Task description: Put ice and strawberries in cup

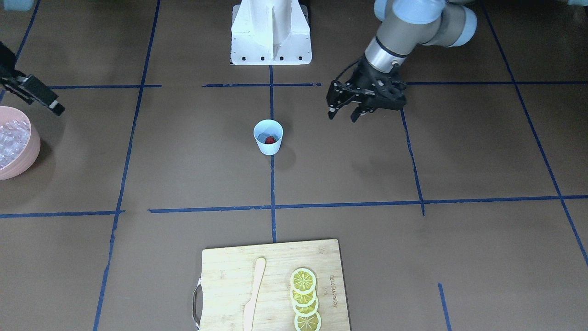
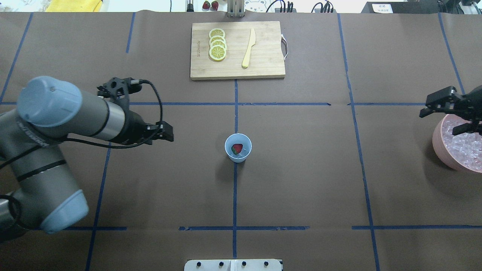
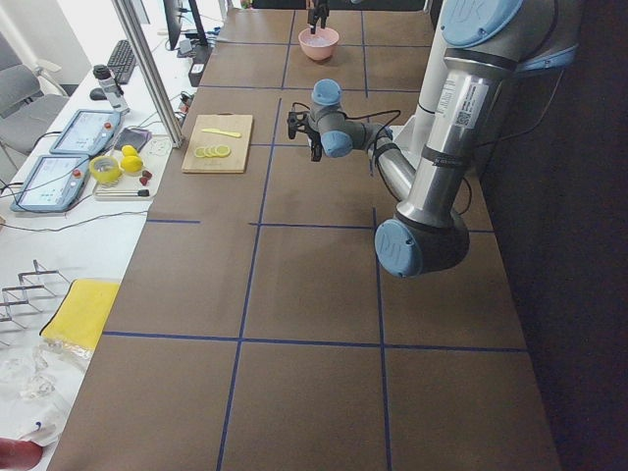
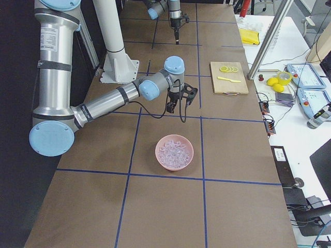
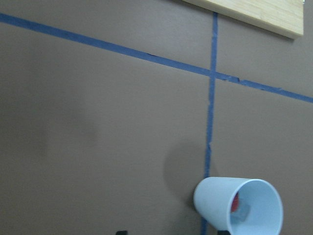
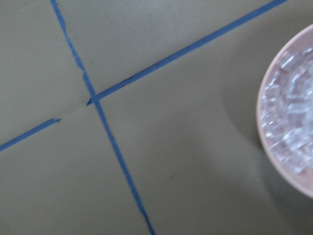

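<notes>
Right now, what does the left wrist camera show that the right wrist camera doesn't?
Only the left wrist view shows the light blue cup, with the red strawberry just visible inside it, and a corner of the wooden cutting board. Only the right wrist view shows the pink bowl, filled with ice. Both show the brown table cover crossed by blue tape lines.
</notes>
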`<action>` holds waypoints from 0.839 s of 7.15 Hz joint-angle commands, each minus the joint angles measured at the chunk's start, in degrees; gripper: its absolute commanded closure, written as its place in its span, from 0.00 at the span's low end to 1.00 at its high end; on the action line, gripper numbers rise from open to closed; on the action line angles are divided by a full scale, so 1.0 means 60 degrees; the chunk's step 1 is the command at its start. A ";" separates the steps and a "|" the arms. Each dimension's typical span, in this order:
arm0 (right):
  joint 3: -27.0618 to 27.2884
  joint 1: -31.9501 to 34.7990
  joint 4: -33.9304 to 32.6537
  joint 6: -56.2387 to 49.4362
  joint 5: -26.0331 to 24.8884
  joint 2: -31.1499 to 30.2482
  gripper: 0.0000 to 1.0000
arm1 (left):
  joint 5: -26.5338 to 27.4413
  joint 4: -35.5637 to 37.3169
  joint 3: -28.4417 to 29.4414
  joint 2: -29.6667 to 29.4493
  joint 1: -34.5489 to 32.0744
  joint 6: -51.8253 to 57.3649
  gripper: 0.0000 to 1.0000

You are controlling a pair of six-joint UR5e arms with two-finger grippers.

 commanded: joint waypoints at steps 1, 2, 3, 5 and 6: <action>-0.1021 0.1755 -0.0019 -0.3076 0.0568 -0.0303 0.00 | -0.1708 0.0014 -0.0843 0.2605 -0.2095 0.3174 0.29; -0.1475 0.2284 -0.0251 -0.4625 0.0569 -0.0347 0.00 | -0.2631 0.0043 -0.0788 0.3458 -0.3543 0.5222 0.29; -0.1842 0.2869 -0.0891 -0.6337 0.0555 -0.0362 0.00 | -0.3177 0.0449 -0.0758 0.4032 -0.4790 0.7288 0.29; -0.2269 0.3633 -0.2007 -0.9314 0.0322 -0.0303 0.00 | -0.3301 0.3500 -0.0700 0.4067 -0.6989 1.1783 0.29; -0.2285 0.3723 -0.2402 -1.0459 -0.0086 -0.0303 0.00 | -0.3271 0.4559 -0.0322 0.4052 -0.7913 1.3386 0.29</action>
